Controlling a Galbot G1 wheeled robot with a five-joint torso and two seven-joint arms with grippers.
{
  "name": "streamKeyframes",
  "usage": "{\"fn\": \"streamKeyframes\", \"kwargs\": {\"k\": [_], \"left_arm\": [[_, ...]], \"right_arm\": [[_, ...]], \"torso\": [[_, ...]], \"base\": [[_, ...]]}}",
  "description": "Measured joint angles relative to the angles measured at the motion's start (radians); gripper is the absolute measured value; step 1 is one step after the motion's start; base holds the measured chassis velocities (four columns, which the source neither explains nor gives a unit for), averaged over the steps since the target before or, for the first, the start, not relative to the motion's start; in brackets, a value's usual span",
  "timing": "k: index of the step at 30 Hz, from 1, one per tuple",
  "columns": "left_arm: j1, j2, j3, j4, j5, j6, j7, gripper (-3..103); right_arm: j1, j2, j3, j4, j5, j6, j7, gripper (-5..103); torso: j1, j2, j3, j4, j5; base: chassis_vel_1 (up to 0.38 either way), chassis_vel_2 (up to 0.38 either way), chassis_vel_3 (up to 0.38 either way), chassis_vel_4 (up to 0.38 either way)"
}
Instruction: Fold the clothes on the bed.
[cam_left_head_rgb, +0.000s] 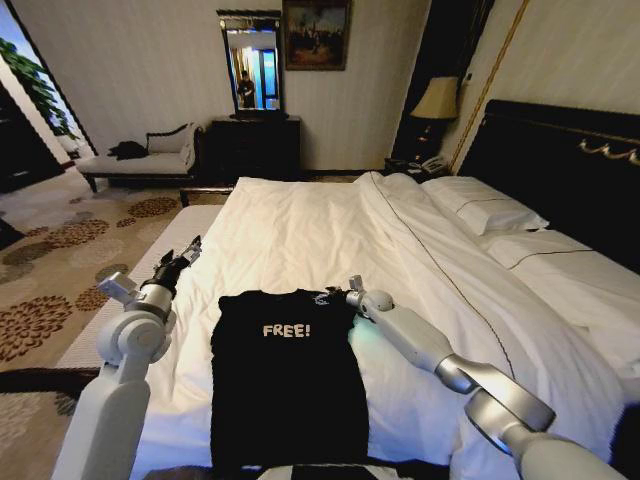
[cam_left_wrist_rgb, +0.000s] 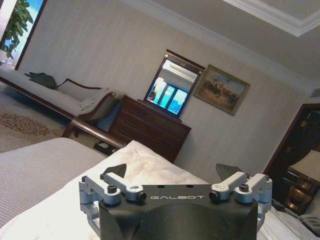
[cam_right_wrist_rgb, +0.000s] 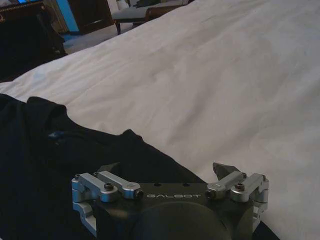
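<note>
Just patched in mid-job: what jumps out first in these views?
The black T-shirt with white FREE! lettering lies flat on the white bed, near its foot edge. The right pincer, open, sits at the shirt's shoulder by the collar. The left pincer, also open, is raised beside the bed, apart from the shirt.

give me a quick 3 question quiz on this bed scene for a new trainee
1. True or false: the T-shirt lies flat on the bed with its lettering facing up.
2. Which end effector is at the shirt's shoulder: A) left B) right C) neither?
3. Fill in: the left end effector is open and raised near the bed's ____ edge, clear of the shirt.

Key:
1. True; "FREE!" is readable.
2. B; the right end effector sits open at the shoulder by the collar, and in the right wrist view its fingers stand apart over the black fabric.
3. left.
</note>
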Motion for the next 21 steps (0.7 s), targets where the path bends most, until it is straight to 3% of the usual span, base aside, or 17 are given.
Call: {"fn": "streamKeyframes", "kwargs": {"k": [2, 5, 9, 11, 15, 17, 21], "left_arm": [[-0.003, 0.0, 0.002, 0.002, 0.0, 0.0, 0.0, 100], [-0.009, -0.002, 0.008, 0.008, 0.0, 0.0, 0.0, 100], [-0.015, -0.001, 0.01, 0.015, 0.0, 0.0, 0.0, 100], [-0.016, 0.0, 0.01, 0.016, 0.0, 0.0, 0.0, 100], [-0.017, 0.003, 0.009, 0.018, 0.0, -0.001, -0.001, 100], [-0.017, 0.003, 0.009, 0.019, 0.0, -0.001, -0.001, 100], [-0.019, 0.003, 0.011, 0.021, 0.0, -0.001, -0.001, 100]], "right_arm": [[0.0, 0.001, 0.001, -0.002, -0.002, -0.003, 0.0, 103], [-0.001, 0.002, 0.004, -0.003, -0.003, -0.008, -0.003, 94], [-0.006, -0.001, 0.005, -0.003, -0.013, -0.008, -0.022, 73], [-0.006, -0.001, 0.005, -0.003, -0.014, -0.007, -0.024, 73], [-0.007, 0.0, 0.003, -0.003, -0.018, -0.002, -0.025, 51], [-0.006, 0.001, 0.003, -0.002, -0.018, 0.0, -0.025, 51], [-0.004, 0.0, 0.002, -0.005, -0.009, 0.022, -0.005, 30]], "torso": [[0.0, 0.0, 0.0, 0.0, 0.0], [0.0, 0.0, 0.0, 0.0002, 0.0], [0.0, 0.0, 0.0, 0.0001, 0.0001], [0.0, 0.0, 0.0, 0.0001, 0.0001], [0.0, 0.0, 0.0, 0.0003, 0.0001], [0.0, 0.0, 0.0, 0.0003, 0.0001], [0.0, 0.0, 0.0, 0.0003, 0.0001]], "base": [[0.0, 0.0, 0.0, 0.0], [0.0, 0.0, 0.0, 0.0], [0.0, 0.0, 0.0, 0.0], [0.0, 0.0, 0.0, 0.0], [0.0, 0.0, 0.0, 0.0], [0.0, 0.0, 0.0, 0.0], [0.0, 0.0, 0.0, 0.0]]}}
